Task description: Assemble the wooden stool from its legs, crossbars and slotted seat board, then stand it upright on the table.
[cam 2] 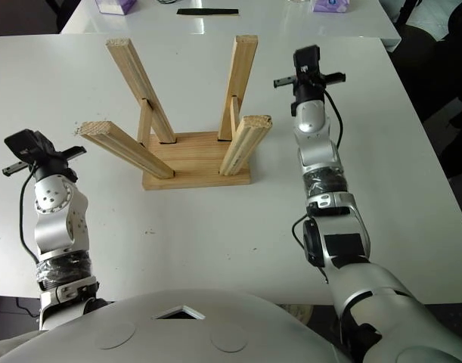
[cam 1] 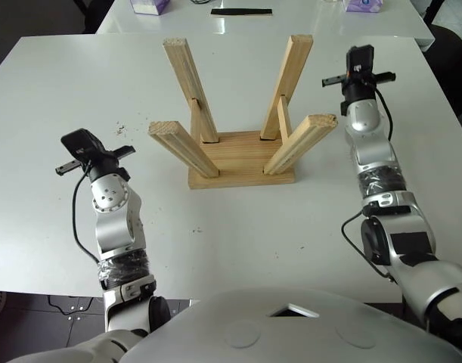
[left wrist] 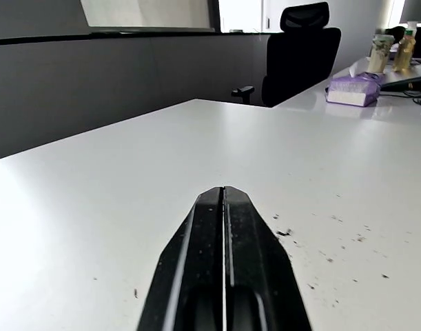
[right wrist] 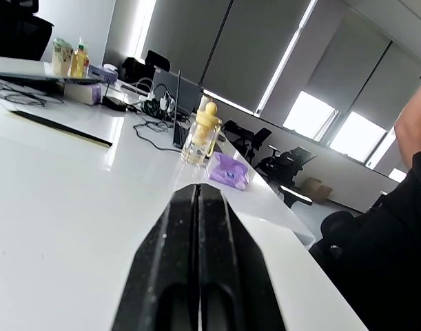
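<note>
In the head view the stool (cam 1: 242,162) sits upside down on the surface (cam 1: 238,242) between the left jaws and the right jaws, apart from both; each wrist view shows its jaws clenched on nothing, so flipping it by one splayed leg (cam 1: 184,149) risks wrenching that leg loose.

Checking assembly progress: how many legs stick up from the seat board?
4: far left leg, far right leg, near left leg, near right leg, all splaying up from the seat board. None looks hidden.
</note>
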`<control>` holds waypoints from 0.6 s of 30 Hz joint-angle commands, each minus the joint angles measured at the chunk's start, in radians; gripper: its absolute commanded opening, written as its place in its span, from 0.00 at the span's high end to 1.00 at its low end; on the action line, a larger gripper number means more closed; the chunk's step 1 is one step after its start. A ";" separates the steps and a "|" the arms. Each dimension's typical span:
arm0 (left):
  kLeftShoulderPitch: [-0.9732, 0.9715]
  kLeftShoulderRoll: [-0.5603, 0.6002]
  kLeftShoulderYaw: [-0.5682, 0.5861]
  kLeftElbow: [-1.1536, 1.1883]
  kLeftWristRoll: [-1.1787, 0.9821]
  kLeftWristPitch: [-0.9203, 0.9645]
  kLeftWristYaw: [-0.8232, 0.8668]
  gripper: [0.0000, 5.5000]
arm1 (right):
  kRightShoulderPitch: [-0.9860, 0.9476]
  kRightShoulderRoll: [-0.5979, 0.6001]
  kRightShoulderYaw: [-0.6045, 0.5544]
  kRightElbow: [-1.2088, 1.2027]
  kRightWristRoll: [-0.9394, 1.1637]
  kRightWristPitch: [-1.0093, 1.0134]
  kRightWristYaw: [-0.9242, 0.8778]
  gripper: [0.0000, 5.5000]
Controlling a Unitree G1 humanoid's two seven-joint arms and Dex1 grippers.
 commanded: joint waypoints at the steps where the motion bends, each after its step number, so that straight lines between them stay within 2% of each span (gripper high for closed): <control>1: -0.020 -0.024 -0.049 -0.008 -0.007 -0.062 -0.042 0.99 | -0.048 0.046 -0.023 0.031 0.027 0.006 -0.034 1.00; 4: -0.018 -0.046 -0.059 -0.050 -0.003 -0.101 -0.038 0.99 | -0.019 0.071 -0.031 -0.013 0.049 0.022 -0.026 1.00; 8: 0.008 -0.046 -0.055 -0.140 0.045 -0.065 -0.011 0.99 | 0.037 0.073 -0.009 -0.149 0.009 0.042 -0.045 1.00; 12: -0.010 -0.044 -0.036 -0.155 0.024 0.010 -0.025 0.99 | 0.066 0.095 -0.036 -0.248 0.018 0.105 -0.080 1.00; 18: -0.038 -0.051 -0.044 -0.142 -0.025 0.112 -0.080 0.99 | 0.050 0.118 -0.075 -0.244 0.003 0.219 -0.168 1.00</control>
